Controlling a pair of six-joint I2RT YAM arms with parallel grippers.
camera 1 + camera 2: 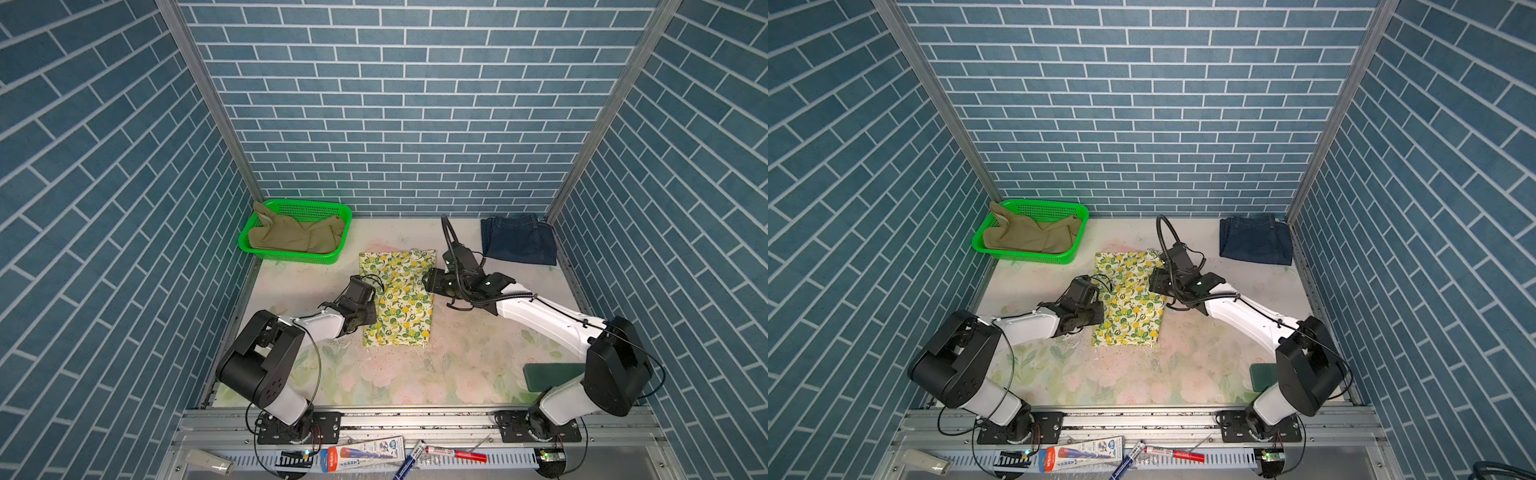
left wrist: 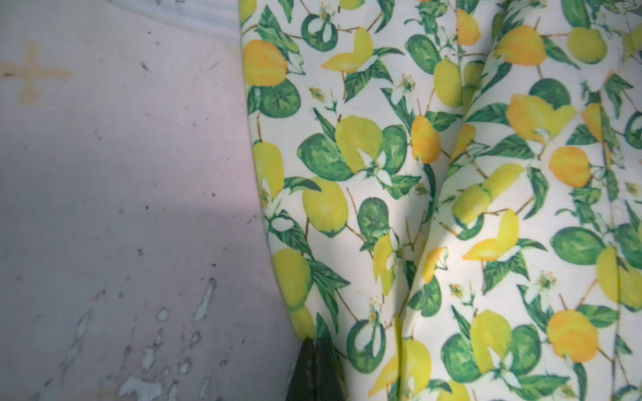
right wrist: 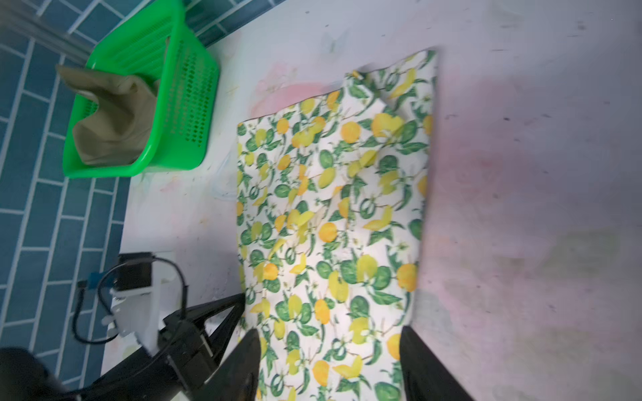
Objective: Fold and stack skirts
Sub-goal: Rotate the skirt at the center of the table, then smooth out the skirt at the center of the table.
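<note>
The lemon-print skirt (image 1: pixel 399 299) (image 1: pixel 1129 307) lies folded into a long strip mid-table. At its left edge sits my left gripper (image 1: pixel 370 316) (image 2: pixel 314 350), shut, its tips pinching that edge of the lemon cloth (image 2: pixel 451 208). My right gripper (image 1: pixel 428 282) (image 3: pixel 333 375) hovers at the skirt's right edge, open, with the printed cloth (image 3: pixel 330 208) showing between its fingers and nothing held. The skirt's far right corner is rumpled. A dark denim skirt (image 1: pixel 519 241) (image 1: pixel 1256 241) lies folded at the back right. The khaki skirt (image 1: pixel 295 237) (image 3: pixel 111 121) is crumpled in the basket.
The green mesh basket (image 1: pixel 291 258) (image 3: pixel 187 104) stands at the back left against the wall. A dark green pad (image 1: pixel 552 376) lies by the right arm's base. Pens and a tube (image 1: pixel 365 453) rest on the front rail. Blue brick walls close in three sides.
</note>
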